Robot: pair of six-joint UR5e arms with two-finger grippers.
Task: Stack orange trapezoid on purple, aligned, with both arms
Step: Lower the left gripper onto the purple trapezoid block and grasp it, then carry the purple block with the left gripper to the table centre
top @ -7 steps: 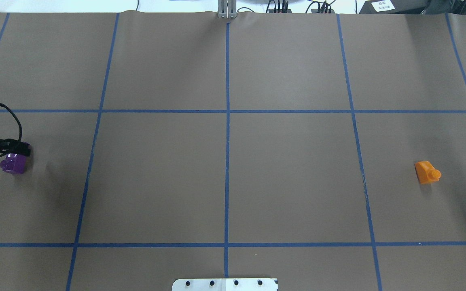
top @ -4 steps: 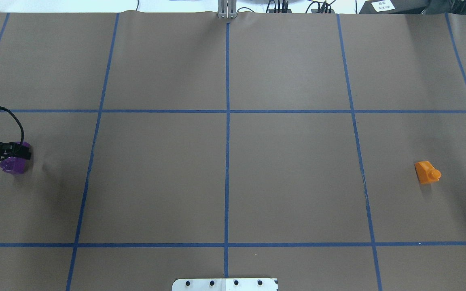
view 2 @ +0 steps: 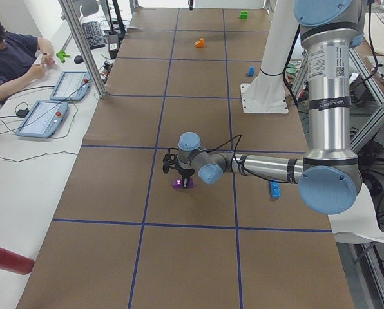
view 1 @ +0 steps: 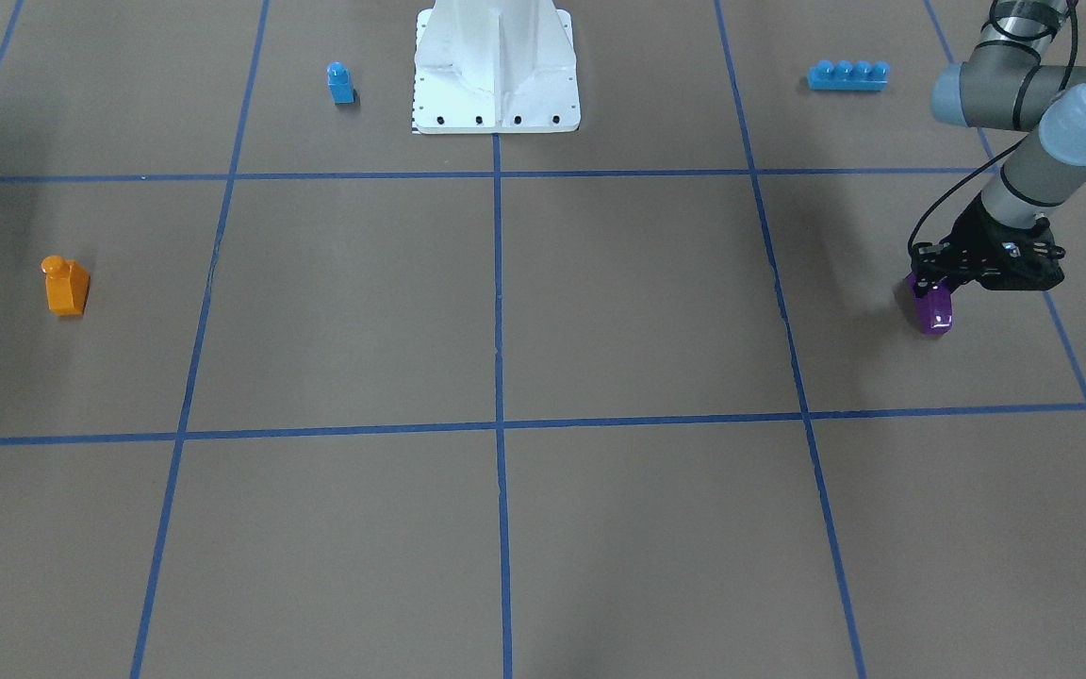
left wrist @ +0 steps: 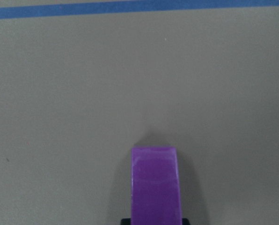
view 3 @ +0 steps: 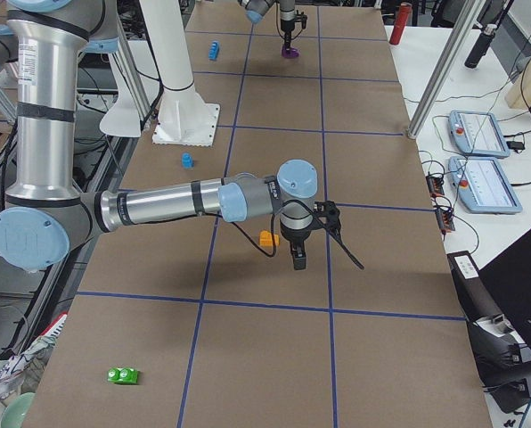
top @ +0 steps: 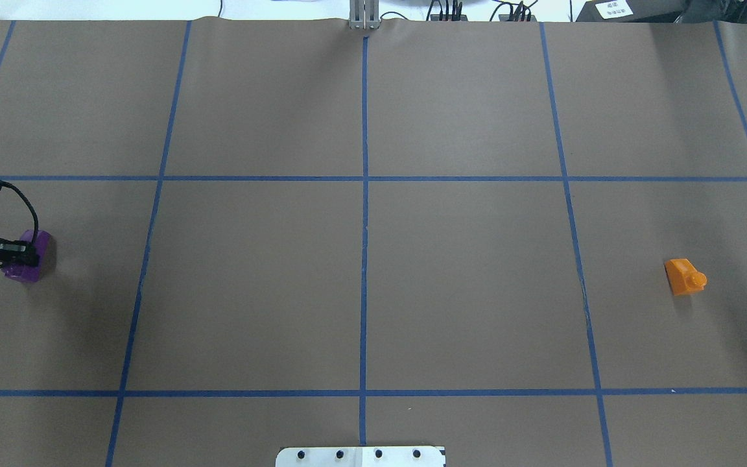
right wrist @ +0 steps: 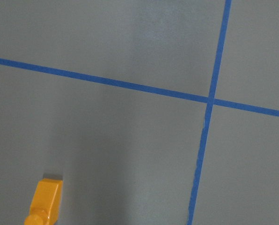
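On brown taped table (top: 360, 292), left claw (view 1: 931, 281) sits over purple (view 1: 932, 313), right claw (view 3: 298, 259) near orange trapezoid (view 3: 267, 239); grips unclear.

You have open counter (top: 464, 279) between the purple brick (view 1: 931, 309) and the orange trapezoid (view 1: 65, 288): the middle squares carry only blue tape lines. The left hand (view 1: 935, 286) sits on the purple brick and covers its top, while the counter around it lies free. The orange trapezoid stands uncovered, with the right hand (view 3: 298, 260) held off it. On the robot's side, mind the white pedestal base (view 1: 496, 66), a small blue single-stud brick (view 1: 340, 83) and a long blue four-stud brick (view 1: 847, 74), all well apart from both bricks. Aluminium posts (view 2: 82, 45) stand along the operators' edge
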